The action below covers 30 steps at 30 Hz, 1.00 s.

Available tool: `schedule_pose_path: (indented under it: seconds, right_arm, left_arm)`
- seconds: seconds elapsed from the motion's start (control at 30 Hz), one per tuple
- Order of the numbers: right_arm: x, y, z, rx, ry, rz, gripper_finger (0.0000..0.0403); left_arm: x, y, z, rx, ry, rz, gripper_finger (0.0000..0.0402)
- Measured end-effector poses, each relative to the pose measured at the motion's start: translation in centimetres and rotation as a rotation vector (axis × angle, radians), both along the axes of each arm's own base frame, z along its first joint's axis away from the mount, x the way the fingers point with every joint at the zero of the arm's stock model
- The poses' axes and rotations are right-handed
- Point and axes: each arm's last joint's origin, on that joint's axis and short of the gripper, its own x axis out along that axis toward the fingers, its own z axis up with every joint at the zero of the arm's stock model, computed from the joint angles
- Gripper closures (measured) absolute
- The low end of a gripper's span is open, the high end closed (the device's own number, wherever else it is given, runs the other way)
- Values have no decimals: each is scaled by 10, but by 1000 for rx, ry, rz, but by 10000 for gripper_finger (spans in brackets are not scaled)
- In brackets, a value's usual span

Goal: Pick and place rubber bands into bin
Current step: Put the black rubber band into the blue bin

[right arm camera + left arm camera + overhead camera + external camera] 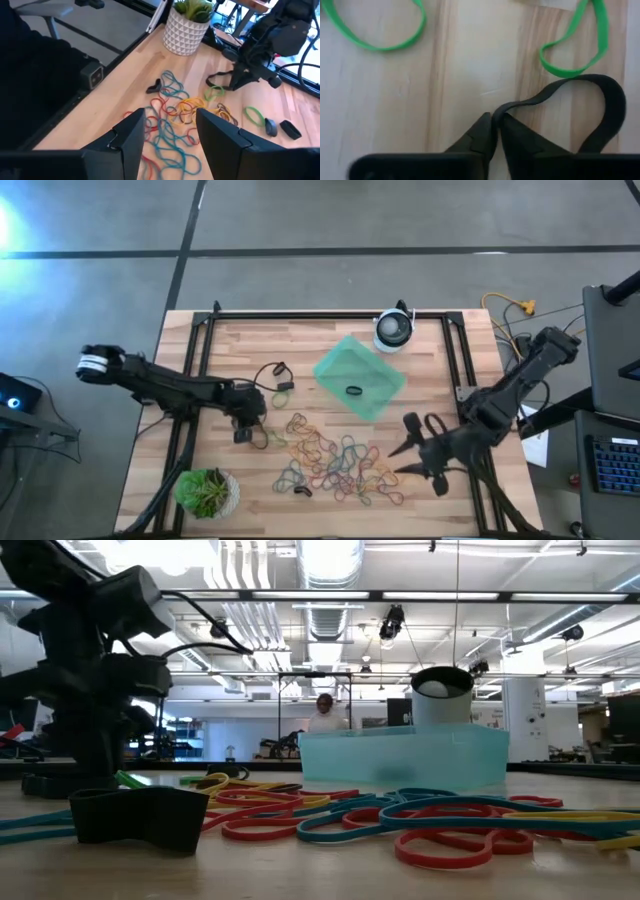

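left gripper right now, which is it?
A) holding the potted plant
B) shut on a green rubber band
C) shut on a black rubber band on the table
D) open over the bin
C: in the left wrist view the left gripper has its fingertips pinched together on a wide black rubber band lying on the wooden table; the green rubber bands beside it lie untouched.

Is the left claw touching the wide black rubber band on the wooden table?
Touching. In the left wrist view, the left claw is shut on the wide black rubber band, with a fold of the band pinched between its fingertips.
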Motion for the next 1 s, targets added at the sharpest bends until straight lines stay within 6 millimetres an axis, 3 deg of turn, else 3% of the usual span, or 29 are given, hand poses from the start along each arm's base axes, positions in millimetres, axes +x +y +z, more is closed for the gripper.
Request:
schedule_pose_path:
  seconds: [0.23, 0.33, 0.67, 0.87, 1.0]
  right_arm:
    - [-15, 27, -11, -61, -12, 1, 232]
    - [-20, 35, -15, -103, -37, -23, 236]
    - [-25, 49, -26, -209, -99, -117, 257]
    - [-24, 51, -32, -237, -91, -123, 269]
    - [-24, 50, -32, -239, -91, -125, 277]
  left_arm:
    - [8, 0, 11, 20, -28, -38, 400]
    - [17, 1, 29, 84, -112, -66, 401]
    - [54, 9, 122, 492, -452, -35, 401]
    - [85, 15, 153, 625, -661, -75, 401]
    - [105, 25, 160, 691, -707, -54, 401]
